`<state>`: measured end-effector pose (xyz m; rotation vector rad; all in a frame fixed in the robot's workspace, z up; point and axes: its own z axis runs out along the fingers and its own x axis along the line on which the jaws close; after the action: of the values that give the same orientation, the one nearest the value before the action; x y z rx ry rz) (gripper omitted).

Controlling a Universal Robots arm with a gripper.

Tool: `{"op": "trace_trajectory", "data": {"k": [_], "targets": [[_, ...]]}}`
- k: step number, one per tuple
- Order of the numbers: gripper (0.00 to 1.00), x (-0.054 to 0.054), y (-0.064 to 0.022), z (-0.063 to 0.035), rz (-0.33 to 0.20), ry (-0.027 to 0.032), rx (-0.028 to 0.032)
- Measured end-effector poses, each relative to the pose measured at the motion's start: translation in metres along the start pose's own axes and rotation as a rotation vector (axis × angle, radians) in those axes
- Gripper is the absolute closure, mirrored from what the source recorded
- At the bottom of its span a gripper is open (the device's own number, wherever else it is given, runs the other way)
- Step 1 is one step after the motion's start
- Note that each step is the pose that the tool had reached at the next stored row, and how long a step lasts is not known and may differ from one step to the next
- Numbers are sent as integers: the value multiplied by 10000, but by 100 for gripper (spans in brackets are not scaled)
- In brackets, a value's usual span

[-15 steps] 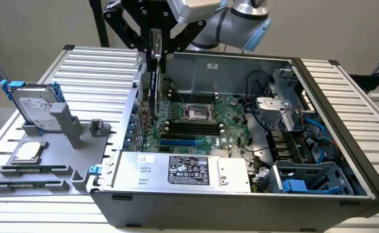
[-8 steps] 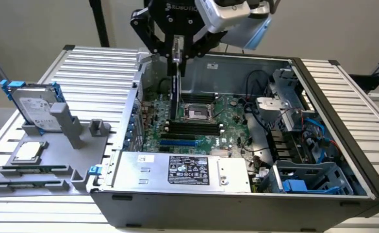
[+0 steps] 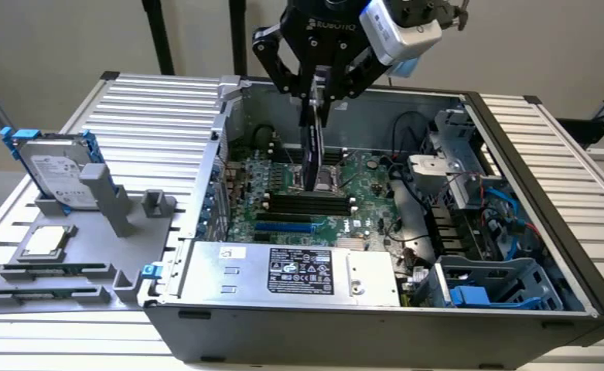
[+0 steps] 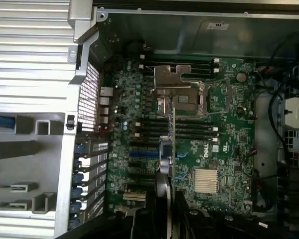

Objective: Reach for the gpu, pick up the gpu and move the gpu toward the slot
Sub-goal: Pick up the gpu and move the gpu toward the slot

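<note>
Gripper (image 3: 320,91) sits top centre of the exterior view, above the open PC case (image 3: 549,309), fingers clamped on the gpu (image 3: 312,147). The card hangs edge-on and roughly vertical below the fingers, over the motherboard (image 3: 369,197), lower end near the CPU socket (image 3: 328,179) in the middle of the frame. Can't tell if it touches the board.

In the wrist view the gpu (image 4: 172,149) shows as a thin edge running up from bottom centre, with the CPU socket's raised metal plate just beyond its far end. Dark gripper fingers (image 4: 189,221) flank the card at the bottom edge. Black memory slots (image 4: 184,130) cross behind the card, a blue slot (image 4: 142,155) is just beside it, and a heatsink (image 4: 205,180) is lower centre-right.

Exterior view, left side: grey fixture tray (image 3: 106,232) on the slatted table (image 3: 147,108), holding the hard drive (image 3: 59,174) upright in its blue frame, a CPU chip (image 3: 46,241) and two memory sticks (image 3: 49,282) lying flat. Power supply (image 3: 291,270) runs along the case's front edge, lower centre.
</note>
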<state>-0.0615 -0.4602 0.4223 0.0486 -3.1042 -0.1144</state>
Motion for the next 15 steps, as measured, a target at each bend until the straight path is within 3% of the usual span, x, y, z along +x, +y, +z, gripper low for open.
{"op": "trace_trajectory", "data": {"k": [5,12,15], "targets": [[74,-165,39,46,6,4,141],[74,-332,81,88,19,25,471],[74,-335,81,89,21,27,479]]}}
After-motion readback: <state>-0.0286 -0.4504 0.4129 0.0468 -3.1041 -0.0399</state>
